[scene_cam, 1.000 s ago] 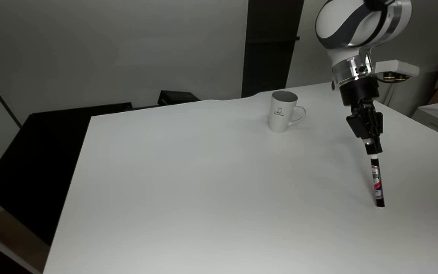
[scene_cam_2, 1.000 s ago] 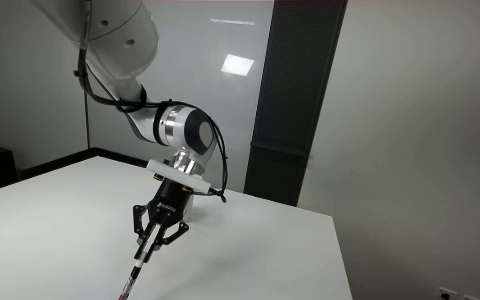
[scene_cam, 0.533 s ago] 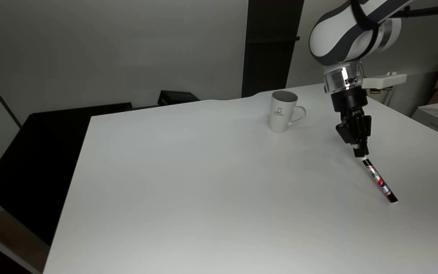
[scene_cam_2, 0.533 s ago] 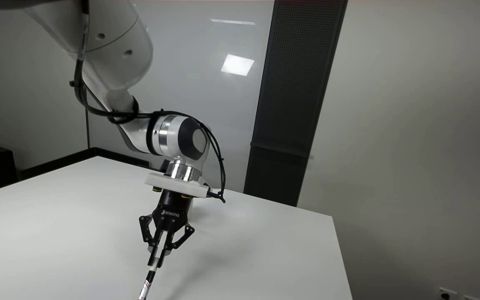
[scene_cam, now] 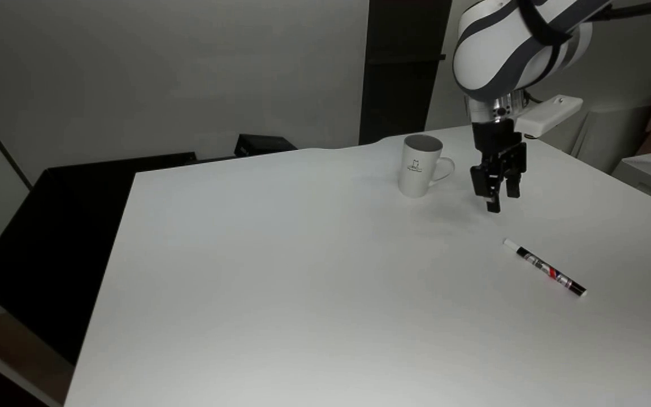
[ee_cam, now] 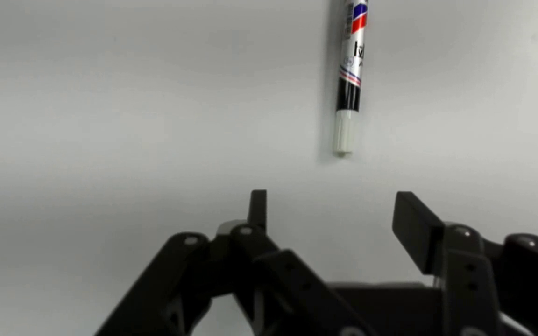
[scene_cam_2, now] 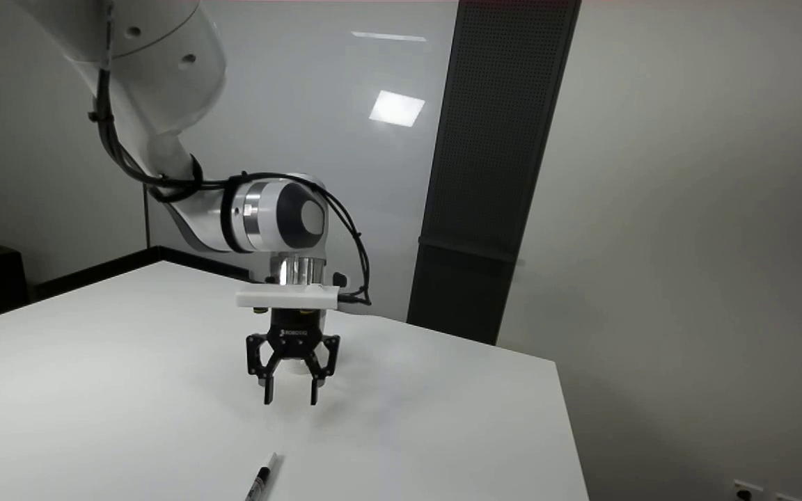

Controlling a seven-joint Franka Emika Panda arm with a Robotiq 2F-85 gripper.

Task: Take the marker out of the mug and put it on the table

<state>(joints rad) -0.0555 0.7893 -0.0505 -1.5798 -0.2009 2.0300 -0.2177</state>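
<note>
See the marker (scene_cam: 545, 267) lying flat on the white table (scene_cam: 274, 254), lower right of the frame in an exterior view, slanting from white end down to black end, with a red stripe on the barrel. Higher, right of top centre, find the white mug (scene_cam: 414, 178) standing upright, handle to the right, well apart from the marker. Make out the Robotiq gripper (scene_cam_2: 291, 398) in both exterior views, hanging fingers down and spread wide, on the Panda arm (scene_cam_2: 164, 76) at the upper left of an exterior view. Cannot tell the height above the table. In the wrist view, see the marker running off the top edge, white end toward the gap between the fingers, apart from both. Note a dark perforated panel (scene_cam_2: 495, 153), upper centre of an exterior view.
</note>
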